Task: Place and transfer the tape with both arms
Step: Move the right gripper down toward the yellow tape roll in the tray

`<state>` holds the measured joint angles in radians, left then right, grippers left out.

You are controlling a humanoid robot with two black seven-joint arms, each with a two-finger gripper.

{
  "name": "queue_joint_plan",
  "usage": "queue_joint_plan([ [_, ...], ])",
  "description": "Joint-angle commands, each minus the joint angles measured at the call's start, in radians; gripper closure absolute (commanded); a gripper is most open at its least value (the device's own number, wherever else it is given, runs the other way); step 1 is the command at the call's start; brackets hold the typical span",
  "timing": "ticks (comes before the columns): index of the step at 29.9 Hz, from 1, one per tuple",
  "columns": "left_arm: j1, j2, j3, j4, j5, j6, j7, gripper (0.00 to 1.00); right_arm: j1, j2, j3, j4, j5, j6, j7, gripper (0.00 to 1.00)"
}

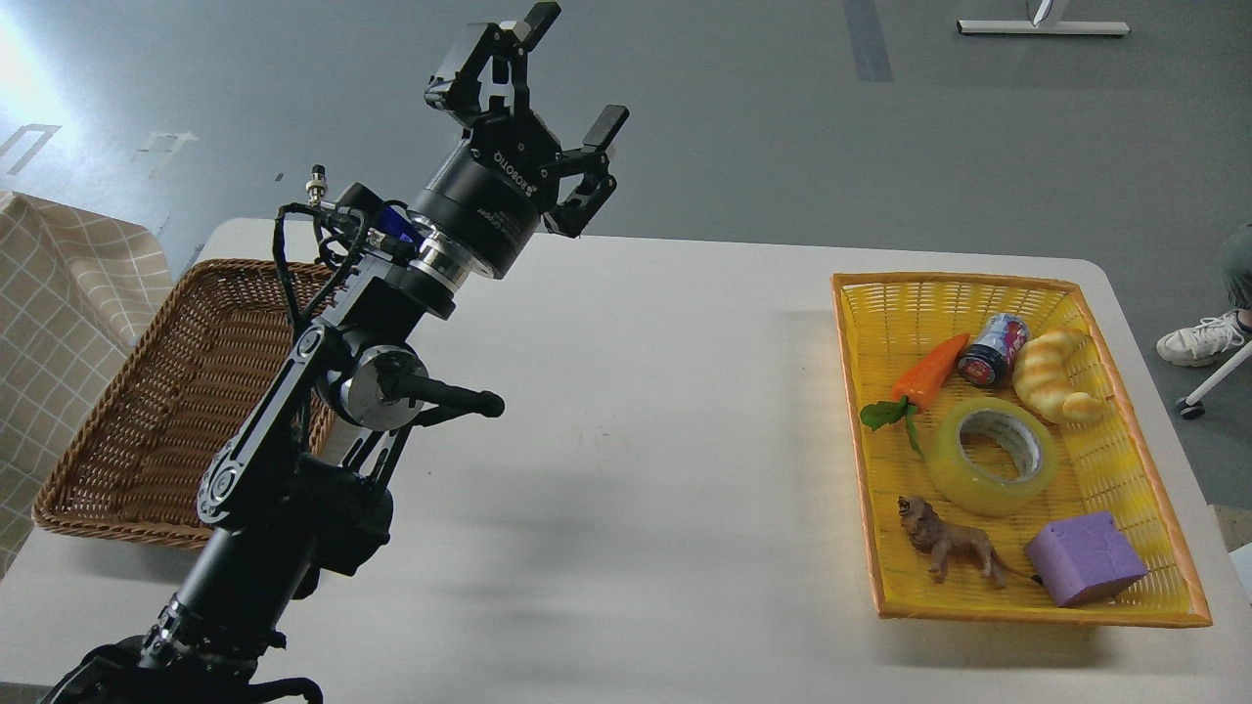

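Observation:
The tape [992, 456], a translucent yellow roll with a grey-white core, lies flat in the middle of the yellow tray [1125, 618] on the table's right side. My left gripper [572, 68] is raised high above the table's far left part, far from the tape. Its fingers are spread open and it holds nothing. My right arm and its gripper are out of view.
In the yellow tray also lie a toy carrot [929, 374], a small can [993, 349], a croissant [1051, 375], a toy lion [949, 540] and a purple block [1084, 558]. A brown wicker basket [156, 391] stands at the table's left. A person's shoe [1198, 342] is on the floor at right.

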<state>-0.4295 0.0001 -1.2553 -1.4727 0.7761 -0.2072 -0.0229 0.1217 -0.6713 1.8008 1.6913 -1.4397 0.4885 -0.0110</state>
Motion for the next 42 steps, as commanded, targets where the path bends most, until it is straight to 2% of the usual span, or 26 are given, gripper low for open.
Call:
queue_joint_plan([
  [1,0.0,0.0,-0.001,0.0,-0.001,0.0,0.0,0.02,-0.007,-0.001,-0.012,0.024,-0.105,0.0,-0.001,0.02],
  [12,0.017,0.0,0.005,0.0,0.0,-0.004,0.001,0.02,-0.016,-0.045,-0.182,0.041,-0.392,0.0,0.008,0.02],
  [16,0.025,0.0,0.007,-0.001,0.0,-0.004,0.0,0.02,-0.019,-0.14,-0.239,0.039,-0.393,0.0,0.017,0.02],
  [19,0.026,0.0,0.002,-0.001,0.0,-0.004,0.0,0.02,-0.022,-0.157,-0.273,0.034,-0.395,0.0,0.019,0.02],
  [33,0.026,0.0,-0.001,-0.001,0.0,-0.003,0.0,0.02,-0.089,-0.102,-0.336,-0.096,-0.47,0.0,0.017,0.03],
  [42,0.035,0.0,-0.001,0.0,0.0,-0.001,0.0,0.02,-0.162,-0.016,-0.368,-0.09,-0.59,0.0,0.016,0.09],
])
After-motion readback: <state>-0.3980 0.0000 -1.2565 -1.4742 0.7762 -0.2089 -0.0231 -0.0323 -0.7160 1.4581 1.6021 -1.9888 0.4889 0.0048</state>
